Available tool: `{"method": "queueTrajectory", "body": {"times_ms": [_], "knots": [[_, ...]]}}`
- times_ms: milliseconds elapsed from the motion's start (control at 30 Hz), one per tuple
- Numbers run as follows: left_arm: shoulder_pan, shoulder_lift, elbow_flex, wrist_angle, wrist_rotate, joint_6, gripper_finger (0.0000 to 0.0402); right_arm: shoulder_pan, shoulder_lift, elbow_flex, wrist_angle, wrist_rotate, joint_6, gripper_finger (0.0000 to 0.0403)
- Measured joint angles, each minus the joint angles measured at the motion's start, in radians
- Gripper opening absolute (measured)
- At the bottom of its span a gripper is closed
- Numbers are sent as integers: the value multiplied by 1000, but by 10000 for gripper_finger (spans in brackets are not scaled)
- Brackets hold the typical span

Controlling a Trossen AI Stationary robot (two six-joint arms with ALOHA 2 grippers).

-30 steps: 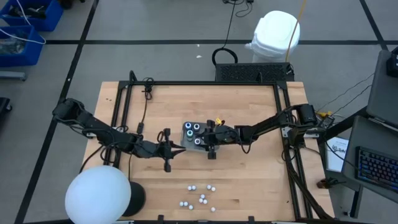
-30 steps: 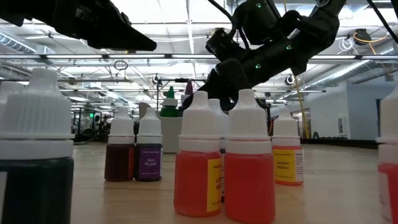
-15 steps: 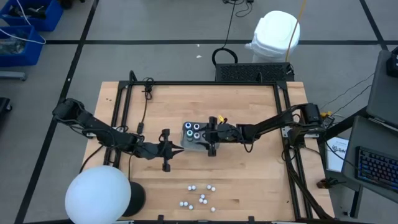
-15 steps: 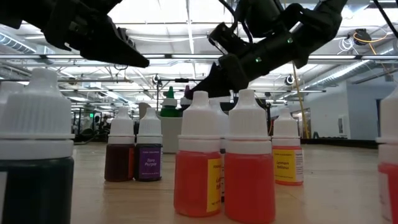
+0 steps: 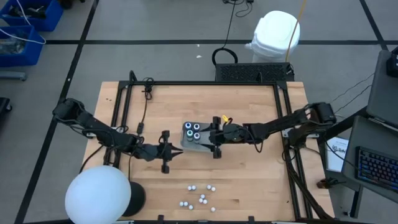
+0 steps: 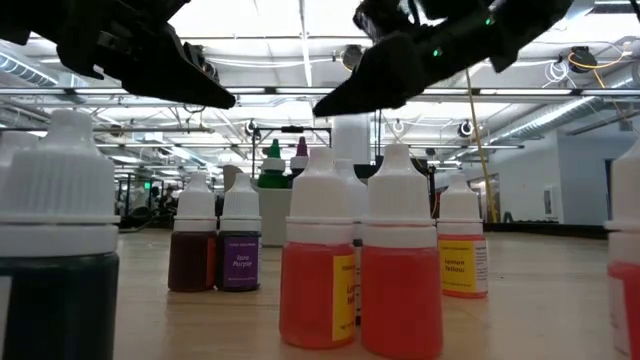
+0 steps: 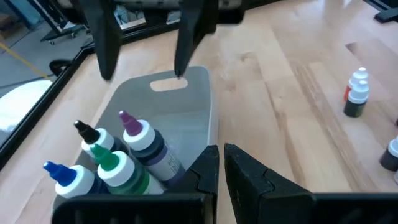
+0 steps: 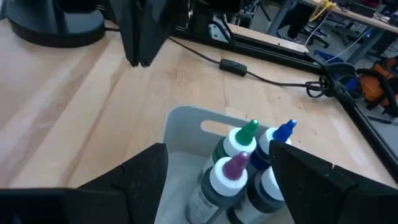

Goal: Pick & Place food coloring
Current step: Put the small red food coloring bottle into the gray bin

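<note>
A translucent grey tray (image 5: 186, 143) lies mid-table and holds several dark food coloring bottles (image 5: 195, 130) standing upright, with green, blue and purple tips (image 8: 231, 167). More food coloring bottles with white caps (image 5: 200, 196) stand loose near the table's near edge; the low view shows red (image 6: 320, 290), yellow (image 6: 462, 255) and purple (image 6: 240, 250) ones. My right gripper (image 5: 209, 139) is open above the tray's right side, a finger on either side of the bottles (image 8: 219, 153), touching none. My left gripper (image 5: 179, 151) is shut just left of the tray (image 7: 221, 163), pointing at it.
A white dome lamp (image 5: 98, 194) sits at the table's near left corner. A black frame (image 5: 121, 112) runs along the left, far and right edges, with a cable (image 5: 145, 102) on the far left. Bare wood lies between the tray and the loose bottles.
My right gripper has risen above the tray and drawn back a little toward the table's right edge. My left gripper's tip has dipped slightly. The purple-tipped bottle, let go by my right gripper, has settled in the tray; the other bottles and the tray have stayed put.
</note>
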Motion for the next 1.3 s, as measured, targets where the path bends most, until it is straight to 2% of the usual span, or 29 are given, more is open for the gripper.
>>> {"method": "queueTrajectory", "body": {"times_ms": [233,333,467,600,667,733,800,867,967,1100,1300], "knots": [[0,0,0,-15,0,-7,35,85,-183,0,-318,174,46,258],[0,0,0,-37,-1,-37,35,139,-268,-5,-464,174,126,239],[3,0,0,-60,-23,-64,35,228,-364,-93,-478,177,143,191],[51,1,0,17,-52,-14,35,270,-417,-261,-262,232,86,128],[83,1,0,24,-13,-15,35,273,-419,-355,-84,233,38,96],[101,1,0,16,31,-19,35,265,-419,-440,92,230,-87,66],[111,1,0,2,60,-9,35,239,-423,-492,205,232,-152,37],[113,1,0,-6,89,14,35,217,-441,-542,269,233,-149,12],[113,1,0,23,105,30,35,186,-462,-587,333,224,-109,7],[105,1,0,55,109,8,35,162,-491,-624,332,223,-105,9],[70,1,0,99,191,-37,35,158,-520,-634,335,221,-35,3]]}}
